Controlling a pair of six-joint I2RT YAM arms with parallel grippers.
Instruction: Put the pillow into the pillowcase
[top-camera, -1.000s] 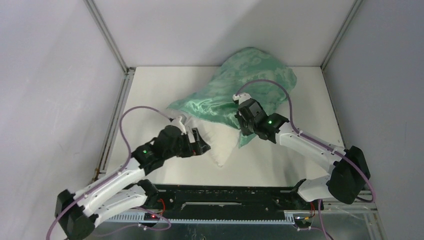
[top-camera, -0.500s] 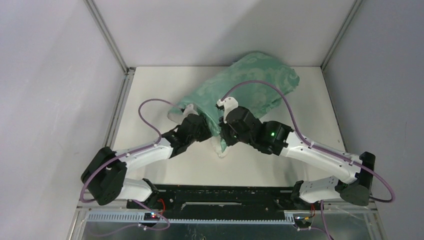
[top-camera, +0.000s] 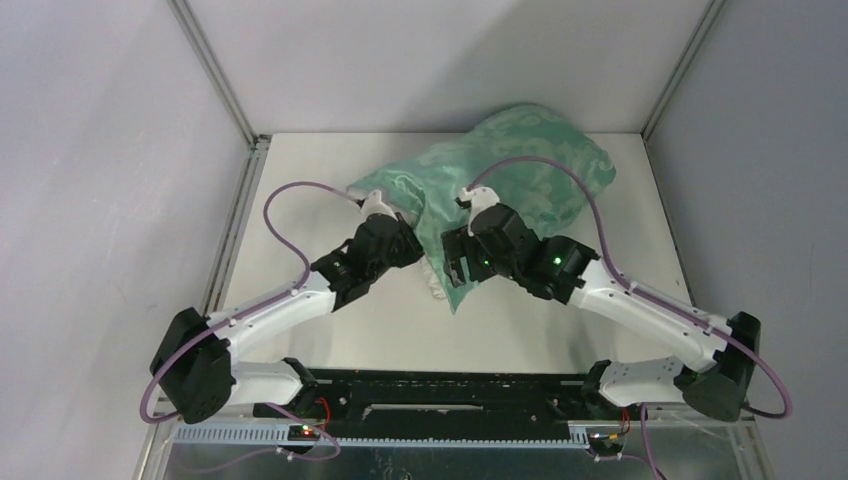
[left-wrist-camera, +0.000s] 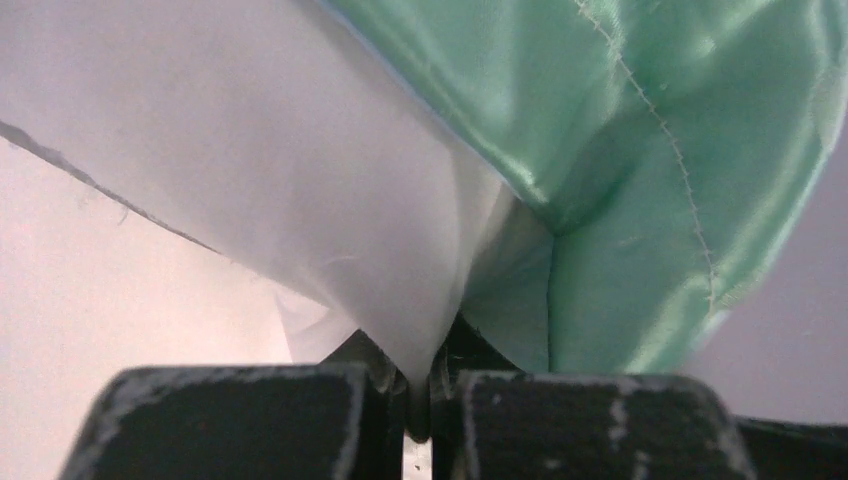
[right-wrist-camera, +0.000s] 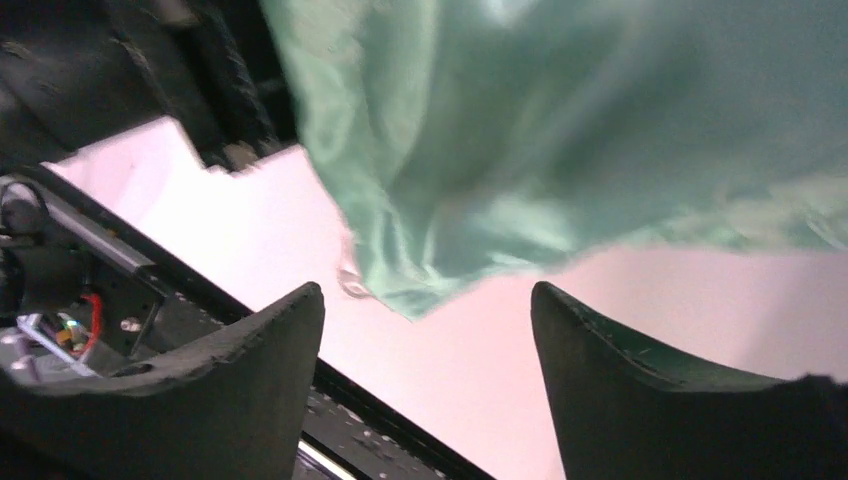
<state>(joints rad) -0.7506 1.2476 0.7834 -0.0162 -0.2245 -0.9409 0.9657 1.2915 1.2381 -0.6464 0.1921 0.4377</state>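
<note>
Starting nearest the arm bases: the right gripper (right-wrist-camera: 428, 385) has its jaws spread wide with nothing between them. A loose corner of the sea-green pillowcase (right-wrist-camera: 560, 130) hangs just above and beyond that gap, not touching either finger as far as I can see, with bare white table (right-wrist-camera: 480, 340) showing under it.

A bit further in, the left gripper (left-wrist-camera: 418, 410) is pinched tight, jaws basically together, and clamped right between them is a fold of the white pillow (left-wrist-camera: 250, 170). The green pillowcase edge with its stitched seam sits just beside that pinch on the right, draped over the pillow.

From the top camera, only a small bit of pillow (top-camera: 432, 283) pokes out between the two grippers. The rest of the pillowcase (top-camera: 520, 175) bulges toward the far back wall.
</note>
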